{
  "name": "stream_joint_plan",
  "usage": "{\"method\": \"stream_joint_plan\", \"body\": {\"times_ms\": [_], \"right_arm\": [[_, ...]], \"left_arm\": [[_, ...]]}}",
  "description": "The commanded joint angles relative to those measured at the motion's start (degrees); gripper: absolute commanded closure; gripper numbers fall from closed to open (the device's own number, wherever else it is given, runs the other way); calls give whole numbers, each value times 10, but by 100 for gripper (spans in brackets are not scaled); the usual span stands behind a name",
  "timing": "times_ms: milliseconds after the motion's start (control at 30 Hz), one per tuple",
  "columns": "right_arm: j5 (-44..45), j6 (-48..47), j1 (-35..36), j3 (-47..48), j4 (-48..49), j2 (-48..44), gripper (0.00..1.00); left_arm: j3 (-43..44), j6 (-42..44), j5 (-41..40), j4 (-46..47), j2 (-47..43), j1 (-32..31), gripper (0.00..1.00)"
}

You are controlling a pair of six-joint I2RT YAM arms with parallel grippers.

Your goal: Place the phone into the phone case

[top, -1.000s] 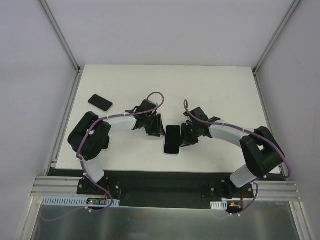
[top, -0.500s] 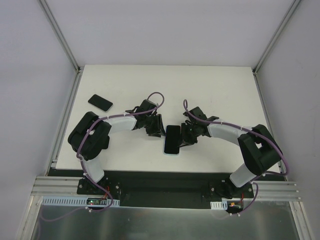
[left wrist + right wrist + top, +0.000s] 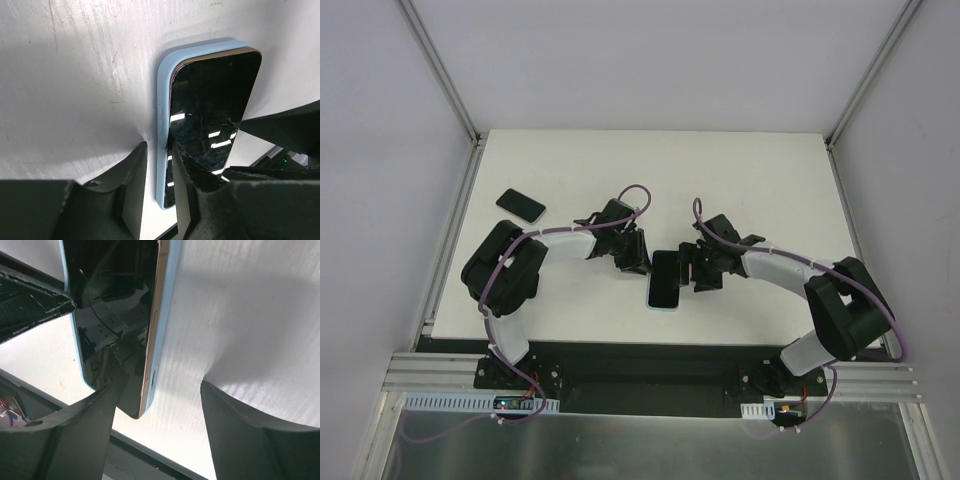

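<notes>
Left tool [image 3: 159, 150] astride phone case [image 3: 165, 90] edge, grip unclear | right tool [image 3: 161, 382] spread

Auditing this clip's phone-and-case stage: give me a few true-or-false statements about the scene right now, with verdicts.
1. The phone case is light blue. True.
2. The right claw is shut on the phone. False: it is open, one side over the screen, the other over bare table.
3. The left claw straddles the case's side wall. True.
4. The phone lies screen down. False: its glossy screen faces up.
5. A second dark device lies near the table's far-left corner. True.
</notes>
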Motion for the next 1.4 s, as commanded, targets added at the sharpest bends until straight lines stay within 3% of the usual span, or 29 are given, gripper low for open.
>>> {"method": "stream_joint_plan", "body": {"times_ms": [0, 333, 467, 600, 833, 1233, 1367], "right_arm": [[-19, -1, -8, 21, 28, 21, 29], [-114, 27, -16, 44, 113, 87, 24], [-223, 97, -55, 14, 233, 88, 23], [-245, 92, -65, -6, 268, 65, 22], [-280, 91, -72, -10, 301, 54, 31], [-312, 98, -81, -19, 321, 47, 35], [-313, 95, -89, -30, 324, 53, 45]], "left_arm": [[2, -14, 21, 9, 14, -2, 78], [-41, -54, 66, 77, 13, -2, 92], [-61, -70, 81, 106, 12, -2, 93], [-74, -76, 88, 119, 9, -2, 93], [-86, -77, 89, 129, 3, -2, 93], [-87, -82, 90, 138, -2, -2, 93], [-85, -81, 93, 139, 1, -2, 93]]}}
